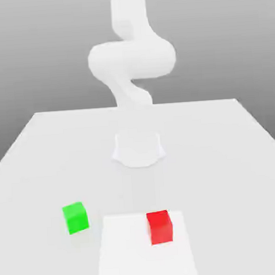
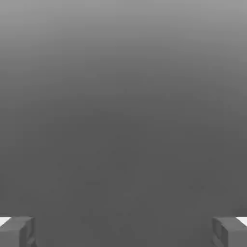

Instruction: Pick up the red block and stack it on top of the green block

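White table [image 1: 42,152] with a paler square patch [image 1: 127,250]

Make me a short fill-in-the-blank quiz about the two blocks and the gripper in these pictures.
1. The red block sits toward the exterior view's ____ of the green block.
2. The two blocks are ____, not touching.
3. The gripper has its jaws ____, with nothing between them.
4. Both blocks rest on the ____.

Missing words: right; apart; open; table

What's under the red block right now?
The red block sits on a paler square patch of the table. The spot directly beneath it is covered.
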Controlling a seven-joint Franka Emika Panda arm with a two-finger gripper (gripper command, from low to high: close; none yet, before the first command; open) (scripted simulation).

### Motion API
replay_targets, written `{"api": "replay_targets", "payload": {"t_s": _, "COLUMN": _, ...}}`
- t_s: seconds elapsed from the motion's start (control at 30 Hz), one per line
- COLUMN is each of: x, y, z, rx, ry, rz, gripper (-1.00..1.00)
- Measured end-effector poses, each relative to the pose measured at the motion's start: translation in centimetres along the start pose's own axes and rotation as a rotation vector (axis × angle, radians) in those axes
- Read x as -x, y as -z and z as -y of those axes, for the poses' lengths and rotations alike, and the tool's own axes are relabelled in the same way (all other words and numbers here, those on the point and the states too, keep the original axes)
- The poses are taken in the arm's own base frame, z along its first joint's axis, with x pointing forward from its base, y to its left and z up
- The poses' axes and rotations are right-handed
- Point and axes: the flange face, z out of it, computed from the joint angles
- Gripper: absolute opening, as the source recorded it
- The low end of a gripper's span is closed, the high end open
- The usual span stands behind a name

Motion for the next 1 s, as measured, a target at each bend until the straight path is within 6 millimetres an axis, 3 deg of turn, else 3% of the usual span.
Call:
{"api": "replay_targets", "payload": {"t_s": 0.1, "x": 1.8, "y": -7.9, "z": -1.3, "rx": 0.068, "ry": 0.016, "rz": 0.097, "gripper": 0.0}}
{"api": "replay_targets", "payload": {"t_s": 0.23, "x": 5.7, "y": -17.1, "z": -4.1, "rx": 0.162, "ry": 0.041, "rz": 0.215, "gripper": 0.0}}
{"api": "replay_targets", "payload": {"t_s": 0.37, "x": 10.8, "y": -24.7, "z": -8.1, "rx": 0.262, "ry": 0.071, "rz": 0.328, "gripper": 0.0}}
{"api": "replay_targets", "payload": {"t_s": 0.47, "x": 15.1, "y": -29.0, "z": -11.7, "rx": 0.339, "ry": 0.096, "rz": 0.406, "gripper": 0.0}}
{"api": "replay_targets", "payload": {"t_s": 0.63, "x": 22.1, "y": -33.8, "z": -18.3, "rx": 0.464, "ry": 0.139, "rz": 0.518, "gripper": 0.0}}
{"api": "replay_targets", "payload": {"t_s": 0.83, "x": 25.3, "y": -38.2, "z": -21.7, "rx": 0.481, "ry": 0.145, "rz": 0.533, "gripper": 0.0}}
{"api": "replay_targets", "payload": {"t_s": 0.87, "x": 25.7, "y": -38.7, "z": -22.1, "rx": 0.481, "ry": 0.145, "rz": 0.533, "gripper": -1.0}}
{"api": "replay_targets", "payload": {"t_s": 1.0, "x": 25.8, "y": -38.7, "z": -22.1, "rx": 0.481, "ry": 0.145, "rz": 0.533, "gripper": -1.0}}
